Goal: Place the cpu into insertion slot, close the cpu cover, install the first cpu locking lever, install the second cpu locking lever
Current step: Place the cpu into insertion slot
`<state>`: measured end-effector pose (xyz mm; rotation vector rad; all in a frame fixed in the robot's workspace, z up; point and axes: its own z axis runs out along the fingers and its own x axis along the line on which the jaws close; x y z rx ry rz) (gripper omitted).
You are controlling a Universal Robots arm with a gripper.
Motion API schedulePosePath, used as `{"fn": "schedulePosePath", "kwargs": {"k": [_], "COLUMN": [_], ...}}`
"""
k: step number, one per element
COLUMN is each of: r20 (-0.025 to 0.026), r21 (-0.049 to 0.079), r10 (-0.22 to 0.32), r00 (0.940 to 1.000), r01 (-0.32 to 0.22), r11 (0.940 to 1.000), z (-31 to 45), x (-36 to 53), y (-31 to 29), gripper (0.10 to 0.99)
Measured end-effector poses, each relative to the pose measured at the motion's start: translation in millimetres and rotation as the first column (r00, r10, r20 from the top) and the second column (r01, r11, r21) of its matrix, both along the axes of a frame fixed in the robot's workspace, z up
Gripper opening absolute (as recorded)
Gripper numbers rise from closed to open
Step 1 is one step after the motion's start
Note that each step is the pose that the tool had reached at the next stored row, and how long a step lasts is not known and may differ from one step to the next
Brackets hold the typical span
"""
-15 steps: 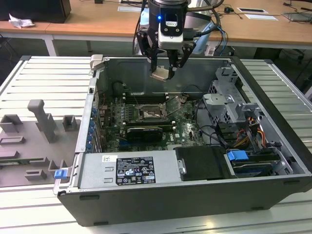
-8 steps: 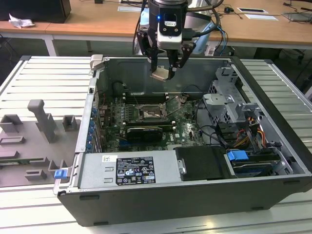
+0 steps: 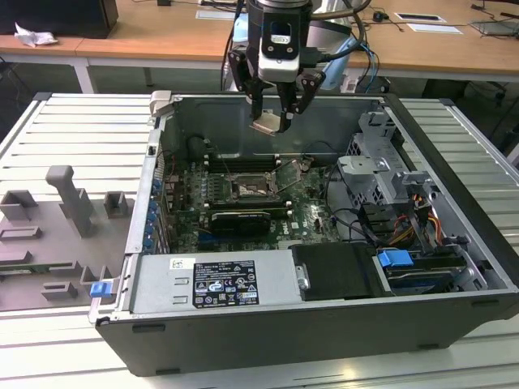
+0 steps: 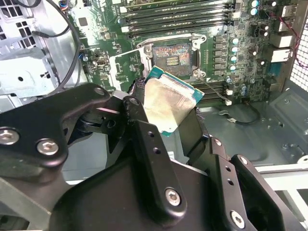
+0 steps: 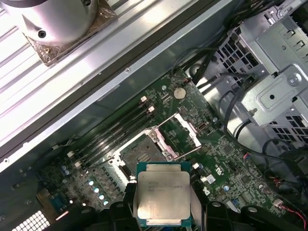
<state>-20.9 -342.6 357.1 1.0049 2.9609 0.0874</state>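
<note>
My gripper [image 3: 274, 118] hangs above the open computer case, shut on the cpu [image 3: 267, 125], a small square chip with a pale silver face. In both wrist views the cpu [image 4: 166, 103] [image 5: 162, 192] is pinched by its edges between the black fingers [image 4: 139, 120] and is tilted. Below it, apart from the chip, the insertion slot [image 3: 247, 190] [image 4: 174, 57] [image 5: 142, 155] lies bare on the green board. The cpu cover [image 4: 115, 71] [image 5: 192, 134] is swung open beside the slot. A thin locking lever [image 4: 214, 91] [image 5: 187, 153] sticks out next to the socket.
Long black memory slots [image 3: 243, 162] [image 4: 178, 19] run beside the socket, and a black expansion card [image 3: 239, 220] lies nearer the power supply [image 3: 219, 284]. A metal drive cage [image 3: 373, 170] with cables stands on the exterior view's right. Grey fixture blocks [image 3: 65, 203] sit outside the case.
</note>
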Motion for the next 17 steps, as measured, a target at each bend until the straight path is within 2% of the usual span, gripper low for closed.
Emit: {"fn": "schedulePosePath", "kwargs": {"k": [17], "r20": [0.0002], "r21": [-0.003], "r10": [-0.084], "r00": [0.9965], "r01": [0.084], "r11": [0.9965], "z": [-0.2], "x": [0.0], "y": [0.0], "gripper": [0.525]}}
